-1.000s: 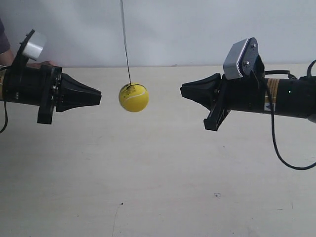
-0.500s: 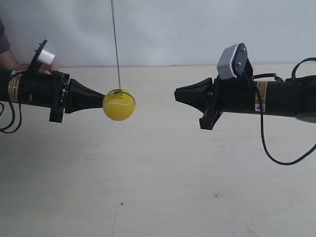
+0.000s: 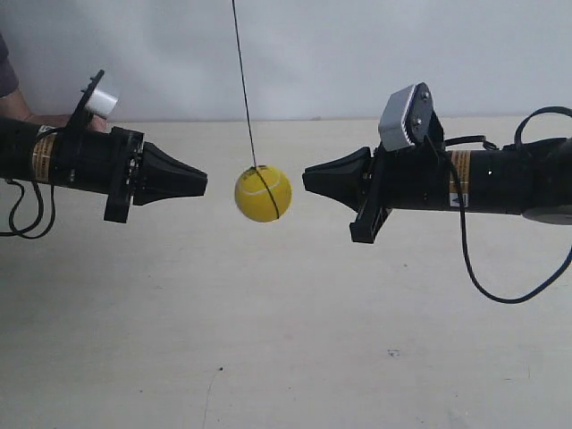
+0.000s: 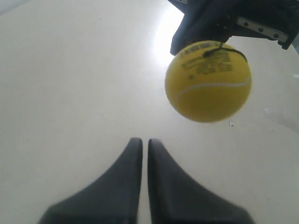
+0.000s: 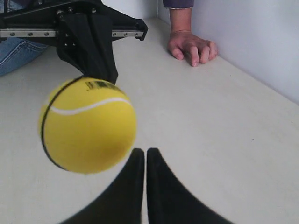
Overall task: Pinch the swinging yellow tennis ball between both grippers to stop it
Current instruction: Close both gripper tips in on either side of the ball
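**A:** In the exterior view, where do we have the yellow tennis ball [image 3: 263, 194]?

**B:** It hangs on its string [image 3: 243, 80] above the table [image 3: 286, 357], between the two pointed tips and touching neither. The string leans, so we judge the ball to be mid-swing.

**A:** Which arm is which?

**B:** A person's hand [image 3: 55, 118] rests behind the arm at the exterior view's left, and the right wrist view looks past the ball to that hand. So we call that one the left gripper [image 3: 204, 185] and the other the right gripper [image 3: 306, 179]. The ball is nearer the right one.

**A:** Why are they level and nose to nose?

**B:** We read it as a squeeze from both sides, with the tips at ball height on one line.

**A:** And the left wrist view?

**B:** The left gripper [image 4: 144, 141] has its jaws pressed together with only a slit between them, holding nothing. The ball [image 4: 208, 81] hangs ahead, off to one side of that line.

**A:** The right wrist view?

**B:** The right gripper [image 5: 145, 151] is likewise closed on nothing, and the ball [image 5: 88, 125] is just beside its tips. We think closed jaws give one firm point for pushing.
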Robot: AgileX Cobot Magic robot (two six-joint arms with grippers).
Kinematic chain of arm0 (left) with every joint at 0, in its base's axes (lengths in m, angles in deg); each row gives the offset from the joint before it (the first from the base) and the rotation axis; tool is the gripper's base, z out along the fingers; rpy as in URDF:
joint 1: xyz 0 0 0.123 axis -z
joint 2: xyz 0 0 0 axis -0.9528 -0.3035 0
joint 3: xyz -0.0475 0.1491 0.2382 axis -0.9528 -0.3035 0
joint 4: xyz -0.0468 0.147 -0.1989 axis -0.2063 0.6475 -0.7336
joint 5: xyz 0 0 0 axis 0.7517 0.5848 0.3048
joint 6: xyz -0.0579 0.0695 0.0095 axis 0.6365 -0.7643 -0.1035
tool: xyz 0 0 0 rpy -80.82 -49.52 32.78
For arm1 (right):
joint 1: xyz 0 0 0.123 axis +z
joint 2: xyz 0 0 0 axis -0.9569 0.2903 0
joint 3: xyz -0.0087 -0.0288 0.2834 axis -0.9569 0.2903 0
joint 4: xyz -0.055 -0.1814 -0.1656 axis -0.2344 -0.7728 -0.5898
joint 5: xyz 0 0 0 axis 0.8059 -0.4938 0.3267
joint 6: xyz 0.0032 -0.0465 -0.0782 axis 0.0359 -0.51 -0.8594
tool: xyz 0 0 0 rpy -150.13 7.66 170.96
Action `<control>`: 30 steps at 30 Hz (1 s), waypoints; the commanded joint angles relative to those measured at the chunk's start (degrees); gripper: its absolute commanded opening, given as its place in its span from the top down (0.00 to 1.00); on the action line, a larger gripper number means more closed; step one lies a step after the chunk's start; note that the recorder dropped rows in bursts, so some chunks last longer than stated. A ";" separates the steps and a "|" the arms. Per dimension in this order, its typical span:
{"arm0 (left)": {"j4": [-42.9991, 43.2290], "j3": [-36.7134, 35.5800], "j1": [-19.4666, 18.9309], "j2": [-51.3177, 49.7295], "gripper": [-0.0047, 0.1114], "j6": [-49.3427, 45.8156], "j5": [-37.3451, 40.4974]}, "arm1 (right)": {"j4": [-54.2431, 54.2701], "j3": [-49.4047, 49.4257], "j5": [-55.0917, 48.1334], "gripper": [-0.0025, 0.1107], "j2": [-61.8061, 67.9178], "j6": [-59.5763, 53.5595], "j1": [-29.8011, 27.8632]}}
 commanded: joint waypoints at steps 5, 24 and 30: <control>-0.05 0.47 0.65 0.23 0.92 1.25 -0.54 | -0.27 -0.24 -0.15 0.98 -0.17 0.31 0.09; -2.96 0.50 1.38 0.70 0.92 -0.33 -0.54 | -0.27 -0.24 0.37 0.98 -0.17 0.29 0.09; -3.04 1.28 3.81 0.70 0.92 -0.95 -0.54 | -0.27 -0.24 0.59 0.98 -0.17 0.29 0.09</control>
